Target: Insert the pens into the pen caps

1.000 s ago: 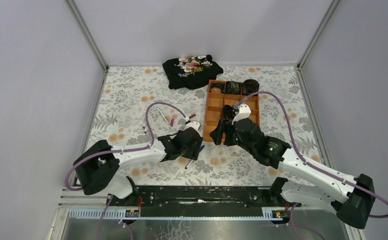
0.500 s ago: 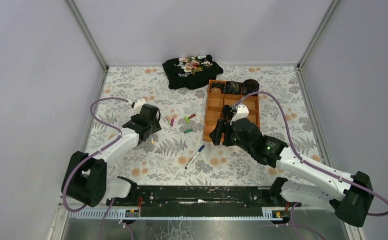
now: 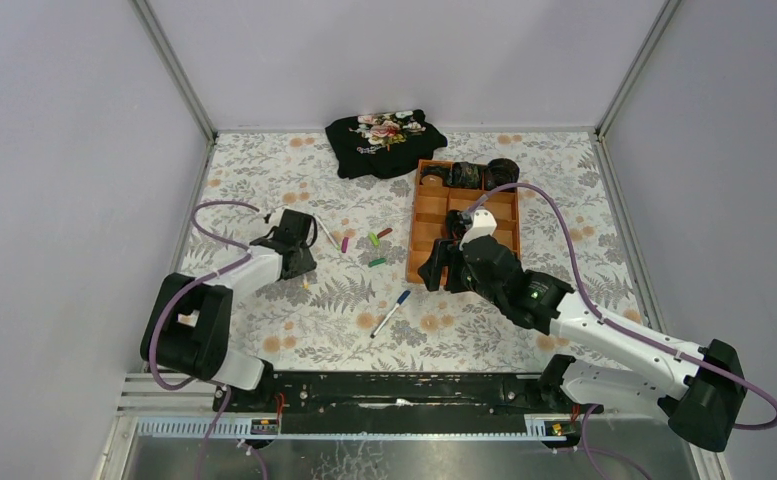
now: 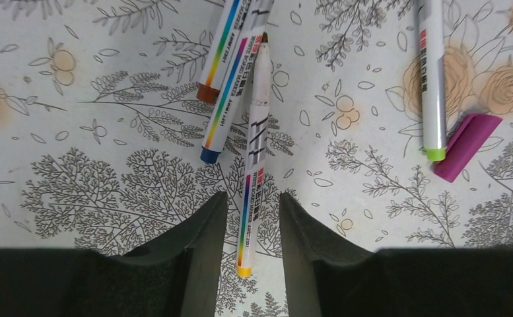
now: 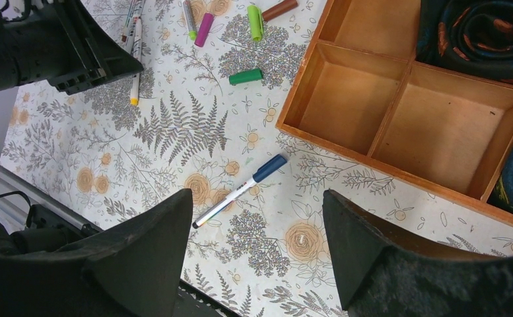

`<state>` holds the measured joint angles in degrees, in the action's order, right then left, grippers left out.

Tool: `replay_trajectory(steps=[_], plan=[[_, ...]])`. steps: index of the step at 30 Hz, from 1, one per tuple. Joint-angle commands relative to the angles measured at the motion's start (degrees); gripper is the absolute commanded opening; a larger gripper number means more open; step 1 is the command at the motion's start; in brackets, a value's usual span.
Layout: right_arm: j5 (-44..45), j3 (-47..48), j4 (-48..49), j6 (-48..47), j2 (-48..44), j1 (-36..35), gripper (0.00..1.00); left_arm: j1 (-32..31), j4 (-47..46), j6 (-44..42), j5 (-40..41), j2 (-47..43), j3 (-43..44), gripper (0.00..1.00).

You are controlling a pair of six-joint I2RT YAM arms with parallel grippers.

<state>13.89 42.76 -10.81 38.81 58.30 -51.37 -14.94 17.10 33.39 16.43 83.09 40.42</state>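
**Left gripper astride a pen, not yet closed**

The left gripper (image 4: 247,254) is open, with its fingers (image 4: 197,261) on either side of a yellow-ended pen (image 4: 254,158). I judge this is so that closing will catch the barrel. Two more pens (image 4: 235,72) lie just beside it at 12 o'clock, and a magenta cap (image 4: 466,146) at 2 o'clock.

The right gripper (image 5: 257,254) is spread wide and holds nothing. Its camera shows what the left one cannot: a blue-capped pen (image 5: 240,190) beneath it, a green cap (image 5: 245,76) at 12 o'clock and the orange tray (image 5: 392,109) at 1 o'clock.
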Motion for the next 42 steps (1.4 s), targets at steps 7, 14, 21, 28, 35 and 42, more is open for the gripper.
replay_trajectory(steps=[7, 14, 21, 28, 35, 42], plan=[[0.7, -0.8, 2.5, 1.4, -0.9, 0.3, 0.78, 0.3, -0.7, -2.0, -5.3, 3.9, 1.5, 0.08], [-0.6, -0.3, 4.2, 1.8, 0.2, 0.4, 0.79, -3.8, -5.1, -5.0, -14.6, -2.1, -2.5, 0.00], [-9.8, 0.3, 12.1, 3.8, 1.9, 2.2, 0.86, -13.5, -14.5, -6.3, -37.1, -18.4, -5.9, 0.00], [-20.0, 2.7, 19.5, 7.3, 5.1, 3.6, 0.86, -16.8, -18.4, -5.1, -51.9, -25.8, -7.9, 0.00], [-21.5, 2.9, 21.7, 9.1, 7.4, 3.6, 0.83, -20.6, -19.6, -5.2, -53.2, -26.4, -7.5, 0.00], [-22.4, 2.0, 21.5, 12.4, 10.1, 3.7, 0.64, -21.8, -21.7, -4.6, -53.5, -26.7, -7.3, 0.00]])
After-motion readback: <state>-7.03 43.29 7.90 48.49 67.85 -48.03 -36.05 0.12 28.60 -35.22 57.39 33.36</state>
